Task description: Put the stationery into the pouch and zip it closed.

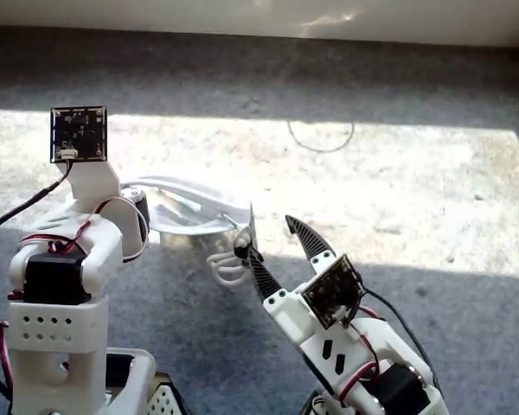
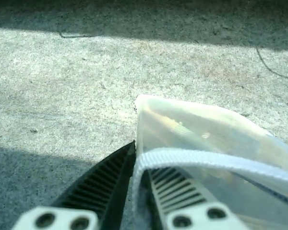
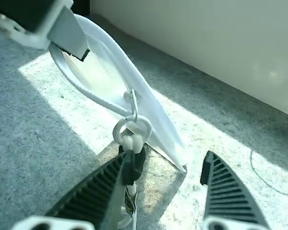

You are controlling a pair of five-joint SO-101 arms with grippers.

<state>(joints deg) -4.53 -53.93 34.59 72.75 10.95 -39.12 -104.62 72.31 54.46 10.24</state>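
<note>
The clear pouch (image 1: 195, 212) is left of centre on the grey desk (image 1: 432, 190), between the two arms. The left tool (image 2: 137, 160) pinches the white strip along the pouch's left end. The right tool (image 3: 165, 160) is spread wide, with its left finger's tip at the zip pull ring (image 3: 132, 130) on the pouch's near right corner.

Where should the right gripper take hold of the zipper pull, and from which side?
Take the white ring of the zipper pull, probably from the side where the right gripper stands open. The ring hangs free of the pouch fabric, close to one fingertip, so the fingers could close across it. The left gripper clamps the pouch's other edge and would brace the pull.
</note>
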